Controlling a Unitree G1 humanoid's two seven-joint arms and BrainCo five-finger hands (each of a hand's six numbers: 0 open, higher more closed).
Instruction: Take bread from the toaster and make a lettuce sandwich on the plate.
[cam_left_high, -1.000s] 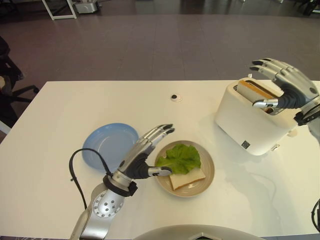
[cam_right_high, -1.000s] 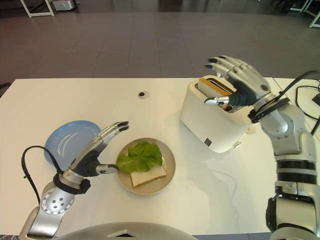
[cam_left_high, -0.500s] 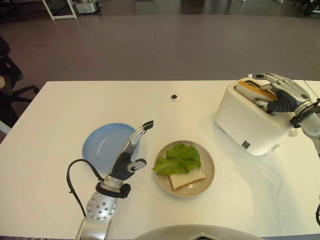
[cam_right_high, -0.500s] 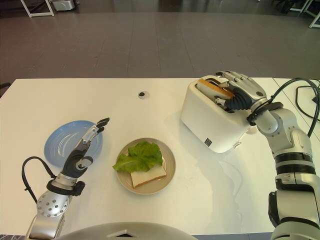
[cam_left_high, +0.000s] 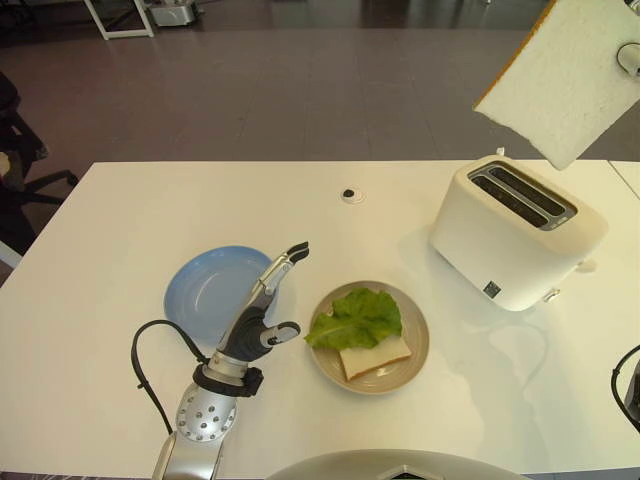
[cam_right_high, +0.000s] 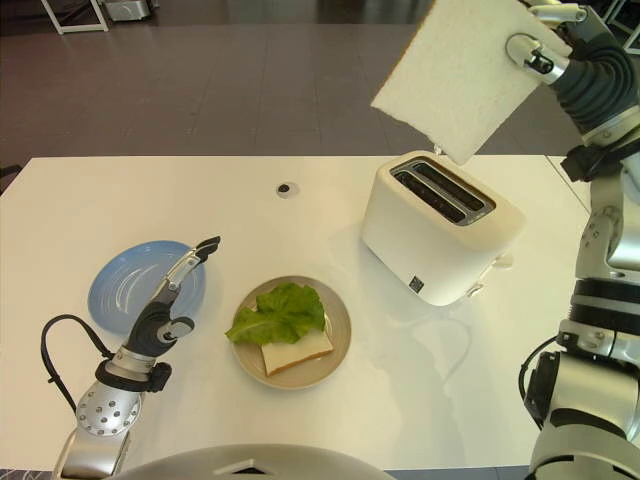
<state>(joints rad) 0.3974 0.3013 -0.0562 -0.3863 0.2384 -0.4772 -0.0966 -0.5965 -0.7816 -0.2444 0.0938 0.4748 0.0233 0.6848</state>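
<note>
My right hand (cam_right_high: 560, 45) is raised high above the white toaster (cam_right_high: 440, 232) and is shut on a slice of bread (cam_right_high: 460, 75), held tilted in the air. Both toaster slots look dark. On the beige plate (cam_right_high: 338, 345) near the table's front lies a bread slice (cam_right_high: 300, 350) with a lettuce leaf (cam_right_high: 280, 313) on top, overhanging to the left. My left hand (cam_right_high: 165, 310) hovers over the table just left of that plate, fingers stretched out and holding nothing.
A blue plate (cam_right_high: 125, 285) lies behind my left hand at the left. A small dark round spot (cam_right_high: 287, 188) sits in the table top further back. A black cable (cam_right_high: 62, 340) loops by my left wrist.
My right hand closed on the bread in the toaster and lifted it high above. My left hand drew back from the lettuce to the left.
</note>
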